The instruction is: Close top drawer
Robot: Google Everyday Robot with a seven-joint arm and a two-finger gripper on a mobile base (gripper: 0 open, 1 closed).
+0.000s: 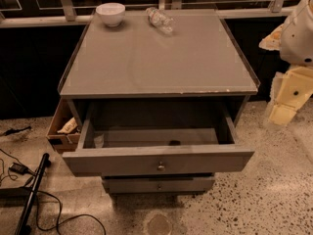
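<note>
The top drawer (156,159) of a grey cabinet is pulled far out toward me. Its flat front panel has a small round metal knob (161,167) at the centre. The deep box is nearly bare inside, with a pale item at the left corner and a small dark item near the front. My gripper (287,102), a cream-coloured piece on the arm, hangs at the right edge of the camera view. It is higher than the cabinet top, to the right of the drawer and apart from it.
A shorter drawer front (159,184) sits just below, slightly out. A white bowl (110,12) and a lying plastic bottle (160,19) rest at the back of the cabinet top (156,62). A brown cardboard box (59,129) stands left of the cabinet. Cables and a black pole (32,195) lie on the floor at the left.
</note>
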